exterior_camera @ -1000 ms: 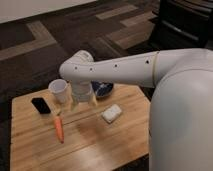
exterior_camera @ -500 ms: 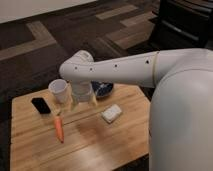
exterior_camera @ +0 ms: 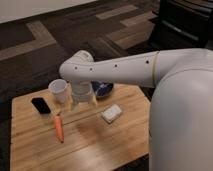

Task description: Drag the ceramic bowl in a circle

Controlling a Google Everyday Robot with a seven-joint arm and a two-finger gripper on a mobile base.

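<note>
The glossy, round dark-blue ceramic bowl (exterior_camera: 103, 89) sits near the far edge of the wooden desk (exterior_camera: 100, 145), half hidden behind the smooth white arm. Just to its left the hand (exterior_camera: 83, 103) hangs partly open and empty, beside a small white cup (exterior_camera: 59, 90).

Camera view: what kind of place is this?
Probably an office or lab test area: dark patterned carpet, a wooden table set with props (white cup, carrot, ceramic bowl). The gripper hangs over the table between cup and bowl.
</note>
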